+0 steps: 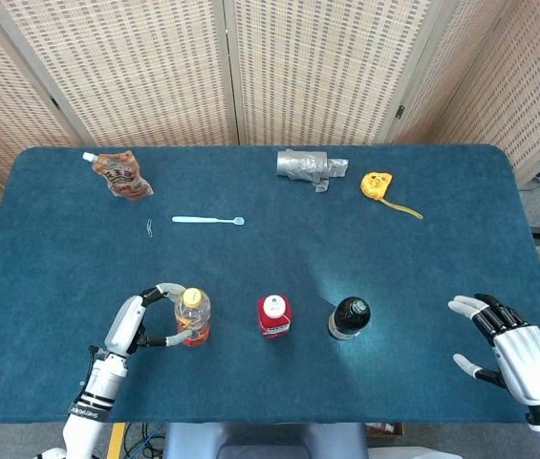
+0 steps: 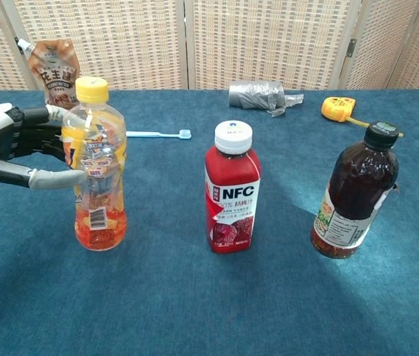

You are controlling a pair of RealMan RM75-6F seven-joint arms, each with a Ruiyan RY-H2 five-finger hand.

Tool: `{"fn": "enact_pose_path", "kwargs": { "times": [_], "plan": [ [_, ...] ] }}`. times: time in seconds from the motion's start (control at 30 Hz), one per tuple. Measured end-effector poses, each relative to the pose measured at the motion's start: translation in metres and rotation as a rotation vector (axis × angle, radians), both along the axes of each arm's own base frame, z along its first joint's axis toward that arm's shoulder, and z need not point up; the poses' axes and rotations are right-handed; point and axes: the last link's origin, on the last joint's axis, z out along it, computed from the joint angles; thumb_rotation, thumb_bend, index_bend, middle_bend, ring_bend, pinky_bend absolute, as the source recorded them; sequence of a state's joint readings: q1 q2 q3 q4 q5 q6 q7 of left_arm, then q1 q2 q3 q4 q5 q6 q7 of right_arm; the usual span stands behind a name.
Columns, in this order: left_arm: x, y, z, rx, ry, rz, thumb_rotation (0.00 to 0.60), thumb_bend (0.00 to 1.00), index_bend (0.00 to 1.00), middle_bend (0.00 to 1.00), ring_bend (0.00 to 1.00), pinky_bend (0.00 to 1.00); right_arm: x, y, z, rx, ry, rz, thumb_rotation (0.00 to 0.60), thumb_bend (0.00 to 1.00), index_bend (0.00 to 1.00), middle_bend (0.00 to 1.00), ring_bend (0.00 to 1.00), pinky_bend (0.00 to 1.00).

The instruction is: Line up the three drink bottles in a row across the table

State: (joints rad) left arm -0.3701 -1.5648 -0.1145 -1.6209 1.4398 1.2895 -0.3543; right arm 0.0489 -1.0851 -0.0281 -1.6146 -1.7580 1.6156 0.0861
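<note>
Left robot hand [image 2: 16,148] is clamping the orange bottle [image 2: 99,167] w/ yellow cap, lower left of the chest view; fingers are wrapping its upper half, base is just above the blue desk [image 1: 270,258]. Its label has a barcode, other print too small to read. Red bottle [image 2: 233,189] w/ white cap is standing at centre, label reading "NFC". Dark bottle [image 2: 356,194] w/ black cap is standing at right, label text unreadable. In the head view the three are roughly in a row along the lower part of the frame.

Right robot hand [image 1: 510,351] is hovering at lower right, fingers apart, holding nothing.

Far side: brown pouch [image 1: 121,175] w/ Chinese characters upper left, light-blue toothbrush [image 1: 208,220], grey tape roll [image 1: 308,167], yellow tape measure [image 1: 378,185] upper right.
</note>
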Motion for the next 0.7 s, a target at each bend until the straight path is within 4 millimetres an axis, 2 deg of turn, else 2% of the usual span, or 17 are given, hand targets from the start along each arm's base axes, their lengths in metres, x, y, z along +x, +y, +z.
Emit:
{"fn": "enact_pose_path", "kwargs": {
  "times": [0.7],
  "plan": [
    [-0.012, -0.004, -0.013, -0.027, 0.011, 0.011, 0.600, 0.11, 0.61, 0.50, 0.35, 0.28, 0.000, 0.000, 0.001, -0.002, 0.000, -0.001, 0.600, 0.12, 0.29, 0.27, 0.17, 0.34]
  ]
}}
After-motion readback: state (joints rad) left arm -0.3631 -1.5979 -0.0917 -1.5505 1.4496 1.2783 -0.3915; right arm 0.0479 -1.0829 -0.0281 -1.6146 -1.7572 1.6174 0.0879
